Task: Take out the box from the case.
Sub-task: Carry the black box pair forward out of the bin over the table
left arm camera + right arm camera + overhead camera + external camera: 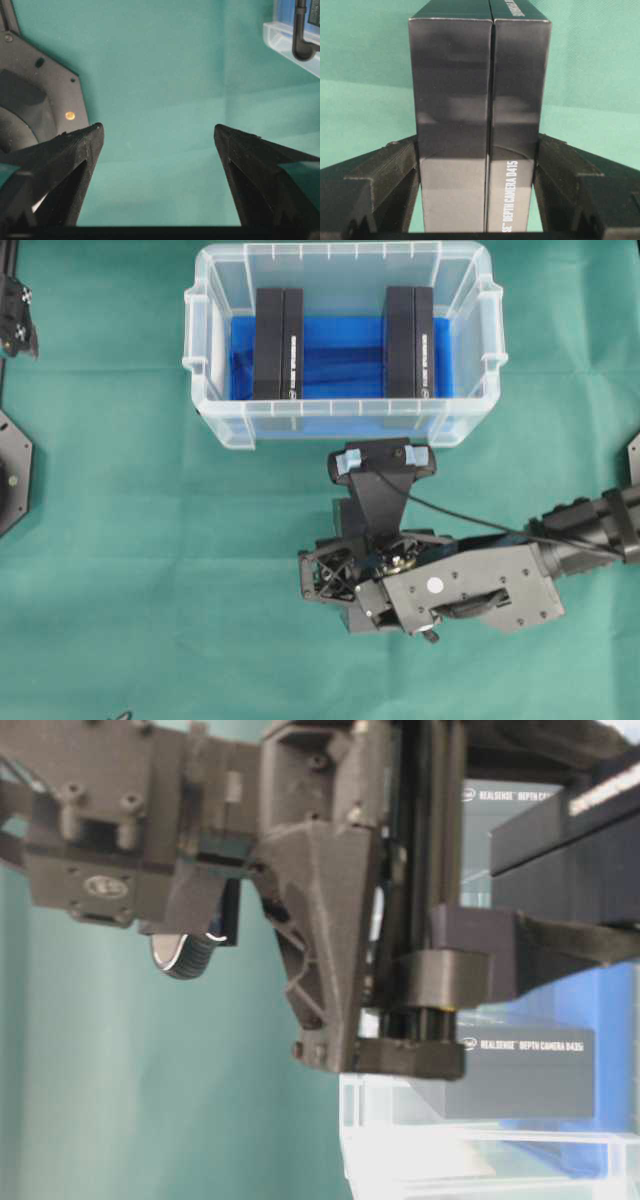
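The clear case [205, 370] with a blue lining stands at the back of the green cloth. Two black boxes [278, 343] [410, 340] stand inside it. My right gripper [382, 458] is just in front of the case's near wall and low over the table. It is shut on a black box [452, 100] with a seam down its middle and white "DEPTH CAMERA" lettering, which fills the gap between both fingers. In the table-level view this held box [570, 850] shows at the upper right. My left gripper [159, 132] is open over bare cloth.
A black base plate [35, 105] lies left of my left gripper, and a corner of the case [290, 37] shows at its upper right. My right arm [480, 585] stretches across the cloth in front of the case.
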### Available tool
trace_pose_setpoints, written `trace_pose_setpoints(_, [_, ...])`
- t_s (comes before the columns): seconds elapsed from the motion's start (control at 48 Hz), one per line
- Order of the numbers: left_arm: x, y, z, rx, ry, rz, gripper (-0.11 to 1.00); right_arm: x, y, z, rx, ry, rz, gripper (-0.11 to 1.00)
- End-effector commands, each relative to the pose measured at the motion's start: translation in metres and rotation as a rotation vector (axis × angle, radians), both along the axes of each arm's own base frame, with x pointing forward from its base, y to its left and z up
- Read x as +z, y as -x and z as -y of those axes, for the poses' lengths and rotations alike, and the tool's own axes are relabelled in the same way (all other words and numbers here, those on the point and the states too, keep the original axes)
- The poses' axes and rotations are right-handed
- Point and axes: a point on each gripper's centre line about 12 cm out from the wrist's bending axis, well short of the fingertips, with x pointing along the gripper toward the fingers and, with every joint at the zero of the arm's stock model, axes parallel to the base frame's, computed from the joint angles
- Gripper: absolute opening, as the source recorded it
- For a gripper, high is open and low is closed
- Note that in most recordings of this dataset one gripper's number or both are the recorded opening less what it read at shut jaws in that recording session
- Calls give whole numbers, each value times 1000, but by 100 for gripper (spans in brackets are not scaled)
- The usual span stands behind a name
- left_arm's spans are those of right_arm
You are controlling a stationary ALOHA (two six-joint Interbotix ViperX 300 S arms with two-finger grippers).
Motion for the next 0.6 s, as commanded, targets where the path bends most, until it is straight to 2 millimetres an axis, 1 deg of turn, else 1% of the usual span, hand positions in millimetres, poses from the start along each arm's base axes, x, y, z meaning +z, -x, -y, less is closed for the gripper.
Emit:
trace_pose_setpoints(0.0, [3,-2,0,1,-4,10,96,10,-2,3,-2,-11,39,68])
trace_pose_setpoints(0.188, [3,-2,-1,8,-5,10,96,6,-2,6,-2,-15,43,68])
trace_pose_setpoints(0.583, [3,-2,0,7,-4,11,96,7,-4,6,4,-18,58,68])
